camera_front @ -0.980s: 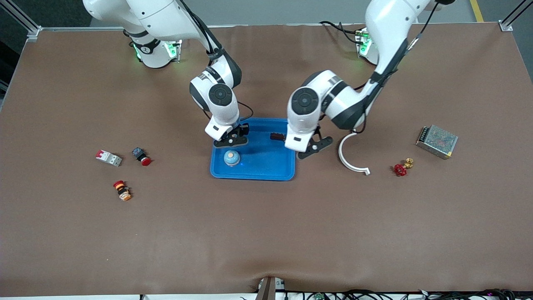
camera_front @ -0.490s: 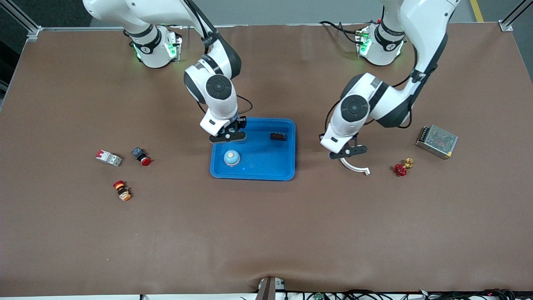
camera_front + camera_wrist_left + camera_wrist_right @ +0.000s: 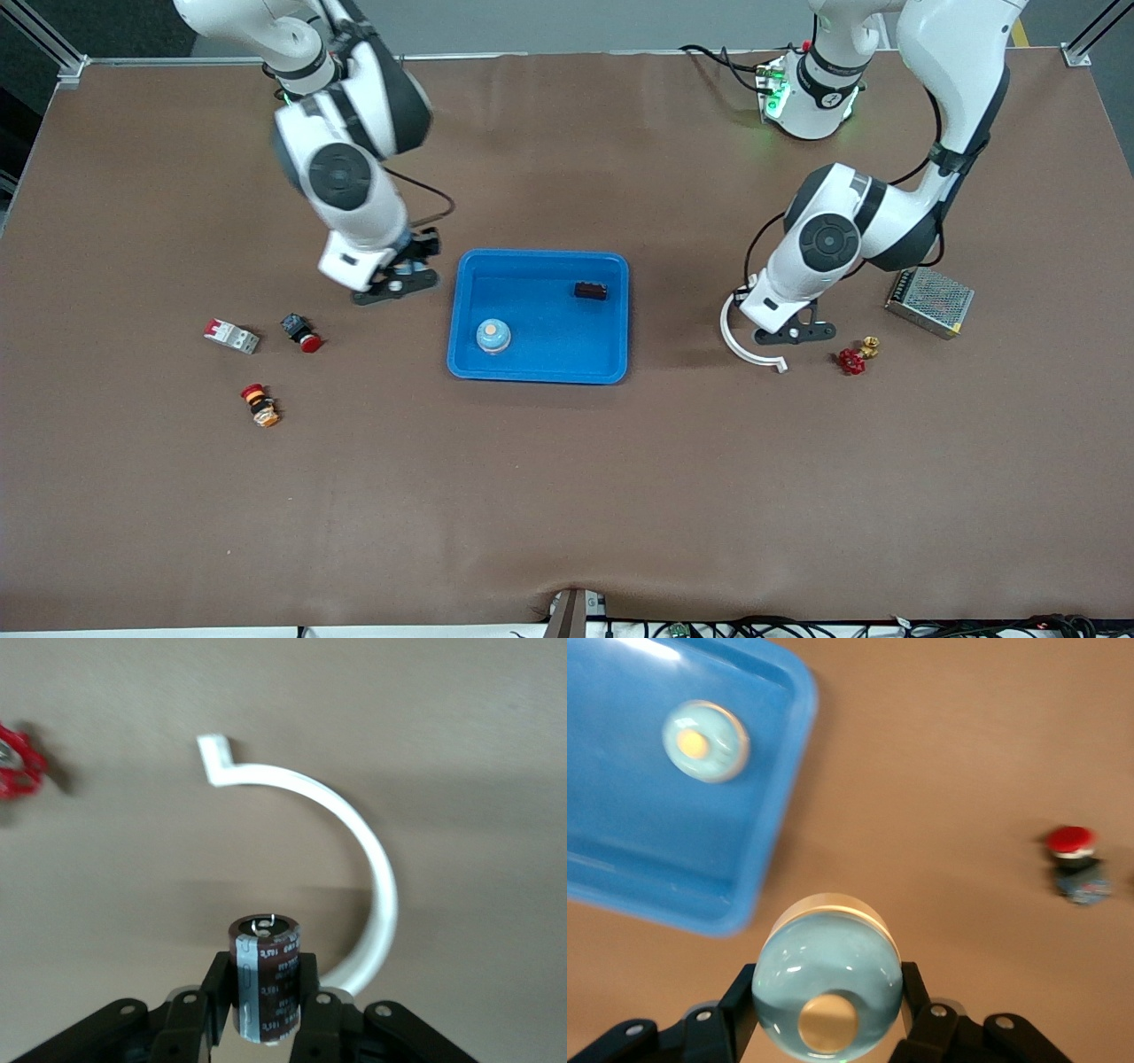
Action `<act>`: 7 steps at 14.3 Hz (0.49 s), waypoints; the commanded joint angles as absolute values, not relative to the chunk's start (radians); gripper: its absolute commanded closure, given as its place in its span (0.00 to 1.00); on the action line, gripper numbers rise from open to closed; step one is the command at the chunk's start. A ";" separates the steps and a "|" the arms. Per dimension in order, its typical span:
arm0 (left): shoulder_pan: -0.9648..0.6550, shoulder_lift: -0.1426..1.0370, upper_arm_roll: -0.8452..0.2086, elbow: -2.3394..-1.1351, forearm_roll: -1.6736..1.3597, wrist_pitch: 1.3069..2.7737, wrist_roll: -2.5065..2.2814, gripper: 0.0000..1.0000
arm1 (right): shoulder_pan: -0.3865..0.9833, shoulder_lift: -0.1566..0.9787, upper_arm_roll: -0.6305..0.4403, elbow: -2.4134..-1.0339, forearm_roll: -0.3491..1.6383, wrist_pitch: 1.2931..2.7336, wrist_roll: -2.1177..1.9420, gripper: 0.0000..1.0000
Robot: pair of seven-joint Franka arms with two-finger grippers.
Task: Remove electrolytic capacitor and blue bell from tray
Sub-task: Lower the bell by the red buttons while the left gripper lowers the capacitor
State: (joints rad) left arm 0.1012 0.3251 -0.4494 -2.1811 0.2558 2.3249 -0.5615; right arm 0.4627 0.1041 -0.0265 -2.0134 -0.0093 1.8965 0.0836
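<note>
**STATUS: BOTH GRIPPERS LOADED, OUTSIDE TRAY**

Ref. landmark: blue tray [image 3: 540,376], mid-table.

1. Nearest the front cam: orange-red pushbutton [image 3: 260,406]. It lies nearer than the tray, well apart from it, toward the right arm's end.
2. Red valve handle [image 3: 852,359], level w/ the tray's near rim, well apart from it toward the left arm's end.
3. White curved bracket [image 3: 744,350], btwn tray and valve handle, flat on the table.
4. Left gripper [image 3: 795,333] hangs over the bracket's open side, outside the tray. Its fingers [image 3: 312,988] are pinched on a dark brown capacitor [image 3: 266,979], one each side of the can.
5. Tray bell [image 3: 493,335]: pale blue dome w/ brass centre, upright in the tray's near part, on the side toward the right arm's end.
6. Red-white breaker [image 3: 231,335] and red-capped switch [image 3: 301,332] lie near each other, well apart from the tray toward the right arm's end.
7. Metal mesh box [image 3: 930,301], well apart from the tray toward the left arm's end.
8. Dark block [image 3: 591,290] in the tray's far part, apart from the tray bell. Type cannot be told.
9. Right gripper [image 3: 399,276] hangs over bare table just beside the tray, toward the right arm's end. Its fingers [image 3: 737,1005] are clamped on a held bell [image 3: 827,985], same look as the tray bell.
</note>
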 commanded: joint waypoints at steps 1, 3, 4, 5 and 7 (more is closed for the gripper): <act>0.168 0.287 -0.466 -2.279 0.333 2.439 -0.529 1.00 | 0.289 0.008 -0.012 -2.045 -0.008 1.823 -0.184 0.63; 0.218 0.298 -0.466 -2.330 0.414 2.537 -0.528 1.00 | 0.166 -0.009 -0.012 -2.045 -0.014 1.804 -0.379 0.64; 0.241 0.302 -0.466 -2.354 0.435 2.580 -0.528 1.00 | 0.108 -0.009 -0.012 -2.046 -0.015 1.804 -0.462 0.63; 0.255 0.304 -0.466 -2.368 0.448 2.611 -0.529 1.00 | 0.053 -0.003 -0.012 -2.045 -0.020 1.812 -0.545 0.63; 0.258 0.311 -0.466 -2.372 0.453 2.615 -0.544 1.00 | -0.055 0.005 -0.012 -2.045 -0.021 1.839 -0.700 0.64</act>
State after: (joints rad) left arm 0.2419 0.3244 -0.4500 -2.3519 0.4318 2.5930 -0.5415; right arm 0.0333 0.0108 -0.0354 -2.0304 -0.0132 1.8141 -0.5843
